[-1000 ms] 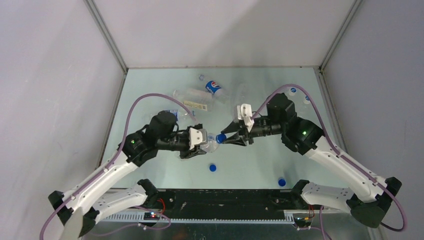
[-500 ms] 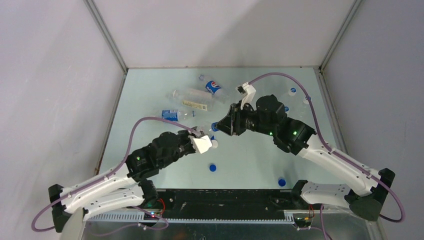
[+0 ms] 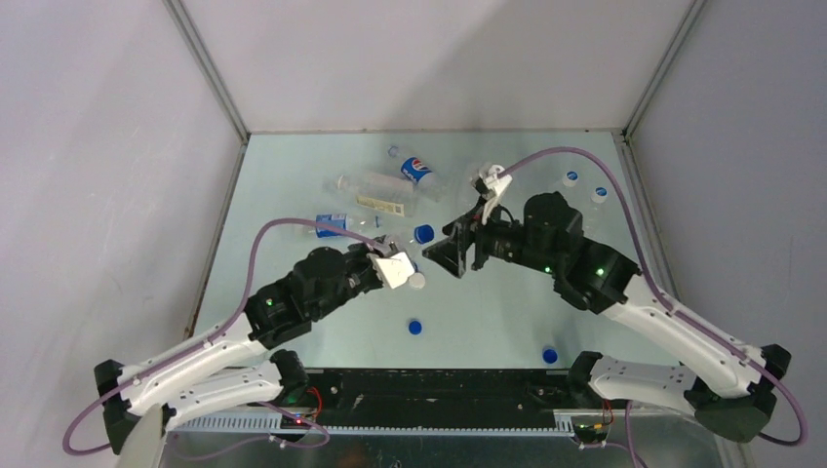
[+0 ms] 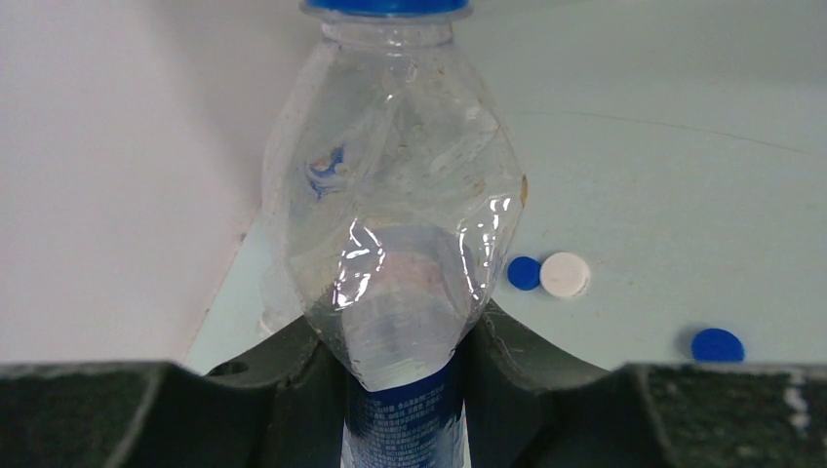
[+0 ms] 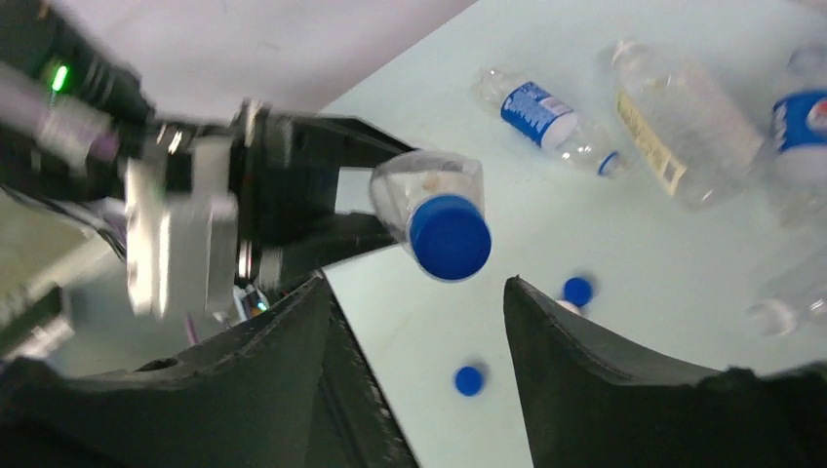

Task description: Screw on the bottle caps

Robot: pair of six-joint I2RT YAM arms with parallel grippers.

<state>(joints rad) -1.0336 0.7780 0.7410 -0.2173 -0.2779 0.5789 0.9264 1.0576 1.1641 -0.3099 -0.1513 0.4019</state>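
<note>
My left gripper (image 4: 405, 341) is shut on a clear bottle (image 4: 390, 195) with a blue label and holds it off the table. A blue cap (image 5: 450, 237) sits on the bottle's neck. In the top view the left gripper (image 3: 402, 253) points toward the right gripper (image 3: 445, 255). The right gripper (image 5: 419, 322) is open, its jaws apart just short of the capped end and touching nothing. Loose blue caps (image 3: 415, 327) (image 3: 550, 355) and a white cap (image 3: 417, 281) lie on the table.
Other bottles lie at the back of the table: a Pepsi-labelled one (image 3: 417, 171), a pale-labelled one (image 3: 375, 195) and a blue-labelled one (image 3: 336, 223). Two small capped items (image 3: 571, 178) sit at the back right. Grey walls close in both sides.
The right gripper has opened, let go of the blue cap and drawn back a little. The cap stays on the bottle in the left gripper. Both arms have shifted toward the back.
</note>
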